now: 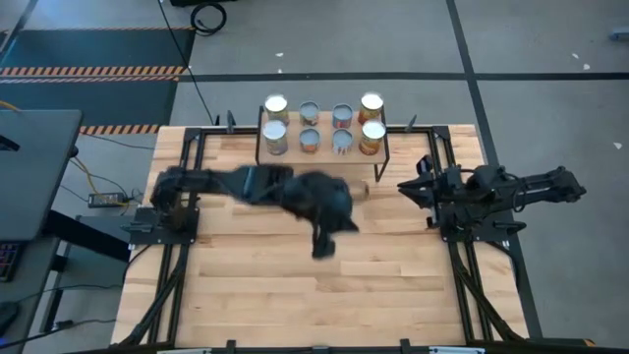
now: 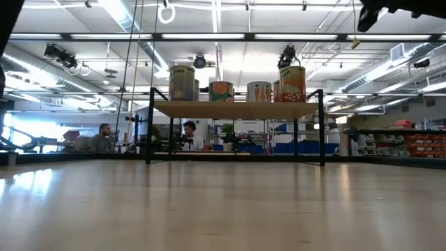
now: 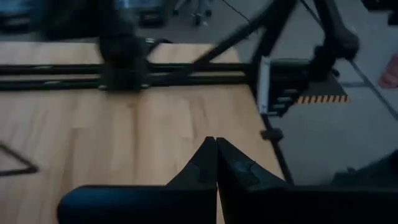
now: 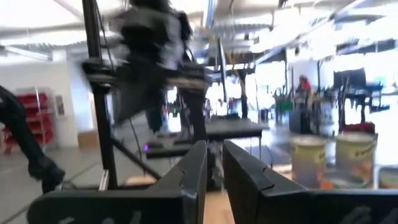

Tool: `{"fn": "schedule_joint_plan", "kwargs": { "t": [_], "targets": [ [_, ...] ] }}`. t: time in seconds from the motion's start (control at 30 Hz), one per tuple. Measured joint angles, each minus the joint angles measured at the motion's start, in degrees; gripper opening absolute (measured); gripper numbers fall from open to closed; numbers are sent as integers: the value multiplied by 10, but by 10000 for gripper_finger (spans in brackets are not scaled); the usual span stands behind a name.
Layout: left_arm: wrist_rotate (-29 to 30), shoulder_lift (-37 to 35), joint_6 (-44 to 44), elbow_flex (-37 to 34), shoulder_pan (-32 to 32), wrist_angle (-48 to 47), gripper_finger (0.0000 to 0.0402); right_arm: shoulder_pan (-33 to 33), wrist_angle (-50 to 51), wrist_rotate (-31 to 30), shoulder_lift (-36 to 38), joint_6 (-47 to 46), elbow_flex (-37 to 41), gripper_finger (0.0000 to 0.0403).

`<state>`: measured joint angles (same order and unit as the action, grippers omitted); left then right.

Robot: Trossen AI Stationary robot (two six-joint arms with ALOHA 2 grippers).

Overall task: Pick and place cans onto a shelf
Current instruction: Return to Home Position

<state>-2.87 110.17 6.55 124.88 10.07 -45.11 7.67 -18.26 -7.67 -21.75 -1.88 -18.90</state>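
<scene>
Several cans [image 1: 310,140] stand upright in two rows on the top board of the shelf [image 1: 322,152] at the table's far middle. The low view shows them on the light wood board [image 2: 237,109], with nothing under it. My left gripper [image 3: 216,152] is shut and empty. It hangs over the bare middle of the table [image 1: 322,248], nearer than the shelf. My right gripper [image 4: 214,165] is open by a narrow gap and empty. It sits at the table's right side [image 1: 405,187], level with the shelf's front. Four cans [image 4: 308,158] show beyond it.
Black frame rails [image 1: 187,167] run along the left and right sides of the slatted wooden tabletop [image 1: 295,295]. My left arm [image 1: 246,184] reaches across in front of the shelf. People [image 2: 189,136] sit in the room far behind the table.
</scene>
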Motion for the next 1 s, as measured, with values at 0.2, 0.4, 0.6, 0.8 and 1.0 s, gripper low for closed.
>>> {"fn": "schedule_joint_plan", "kwargs": {
  "t": [0.2,0.4,0.6,0.8,1.0],
  "targets": [
    [9,-118,28,-161,-69,40,1,-22,12,17,74,20,21,58],
    [63,-299,129,-416,-83,179,4,-38,52,34,139,36,35,58],
    [67,-455,201,-549,-71,68,6,-38,122,25,165,80,36,58],
    [76,-552,196,-606,-59,-70,26,-38,157,26,161,44,36,58],
    [107,-648,93,-755,-18,89,29,-36,128,29,163,70,52,58]
  ]
}}
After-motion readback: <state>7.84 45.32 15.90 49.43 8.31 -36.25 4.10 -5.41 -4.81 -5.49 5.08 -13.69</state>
